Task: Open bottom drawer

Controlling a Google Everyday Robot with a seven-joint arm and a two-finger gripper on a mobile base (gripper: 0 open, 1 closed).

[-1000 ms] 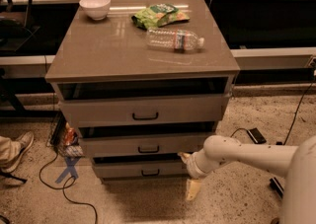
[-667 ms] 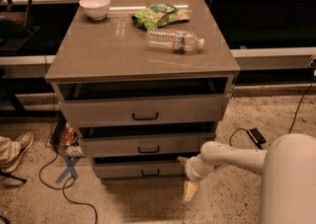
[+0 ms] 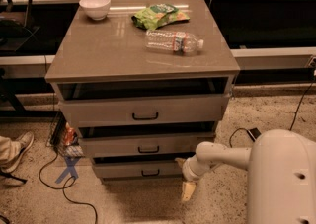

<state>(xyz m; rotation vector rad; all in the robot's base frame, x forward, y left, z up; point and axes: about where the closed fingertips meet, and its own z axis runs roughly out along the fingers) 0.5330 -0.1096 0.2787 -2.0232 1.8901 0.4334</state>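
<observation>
The bottom drawer (image 3: 133,169) is the lowest, flattest taupe-grey front of three, with a small black bar handle (image 3: 150,172). It stands slightly out from the cabinet, with a dark gap above it. My gripper (image 3: 186,188) hangs at the end of the white arm (image 3: 222,156), just off the drawer's right end and a little below it, near the floor. One pale finger (image 3: 187,191) points down. It holds nothing that I can see.
The cabinet top (image 3: 98,50) carries a white bowl (image 3: 95,6), a green snack bag (image 3: 159,16) and a lying water bottle (image 3: 174,41). Cables (image 3: 59,188) and a person's shoe (image 3: 17,146) lie on the floor at the left. A small black device (image 3: 254,133) lies at the right.
The gripper has come down a little and the robot's white body now fills more of the lower right. The drawers have not visibly moved.
</observation>
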